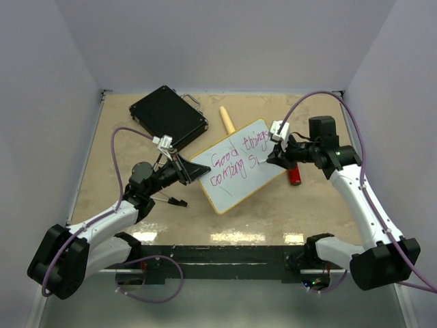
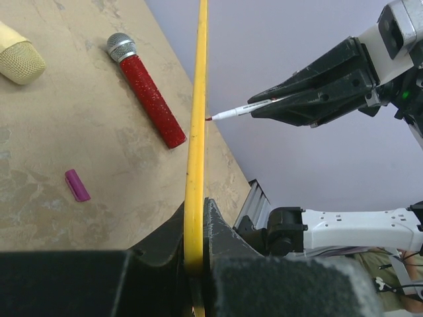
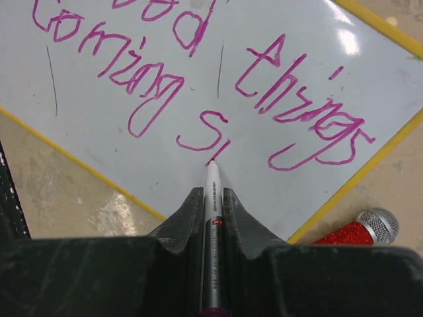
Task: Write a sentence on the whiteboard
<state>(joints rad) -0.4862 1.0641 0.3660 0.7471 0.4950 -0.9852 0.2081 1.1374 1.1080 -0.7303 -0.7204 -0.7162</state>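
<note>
On the left side of the bench, the left hand has its fingers pressed together on the near-left edge of the whiteboard, pinching the thin yellow frame between them. In the left wrist view the board is seen edge on, its frame running straight out from between that hand's fingers. Behind this hand and slightly to its left lies a black case, flat on the bench and apart from the board. Beyond the hand's fingertips, on the far side of the frame, a small magenta cap lies on the bench, with a red microphone farther out and a cream-coloured object off to one side.

Across the white surface runs the sentence, magenta handwriting in two lines: "Good things" above, "coming s" below.

Further right, the right hand is clamped tight on a slim marker, which juts straight out from between its fingers. The marker's tip touches the board at the foot of a short stroke just after the "s". The red microphone lies just beside this hand, past the board's yellow edge.
</note>
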